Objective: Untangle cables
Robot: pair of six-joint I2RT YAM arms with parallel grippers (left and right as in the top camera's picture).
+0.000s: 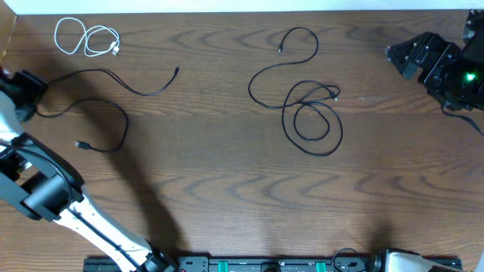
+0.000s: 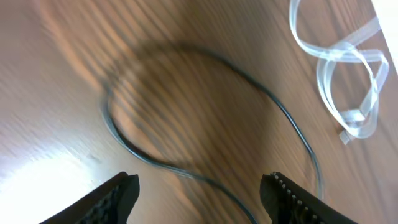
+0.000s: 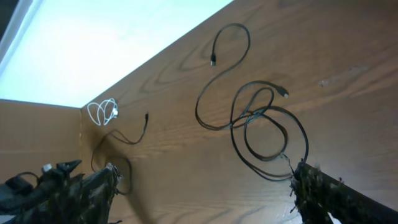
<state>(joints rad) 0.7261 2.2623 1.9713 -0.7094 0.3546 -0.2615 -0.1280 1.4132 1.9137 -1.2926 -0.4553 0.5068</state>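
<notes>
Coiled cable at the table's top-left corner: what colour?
White; the coiled cable shows best in the overhead view.

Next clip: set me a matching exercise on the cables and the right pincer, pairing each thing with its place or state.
Things:
1 white cable
2 black tangle
3 lone black cable
4 right pincer

Places or states:
A open, at the far right
B middle of the table
C coiled, far-left corner
D spread out on the left side

Pairs: 1-C, 2-B, 3-D, 4-A
</notes>
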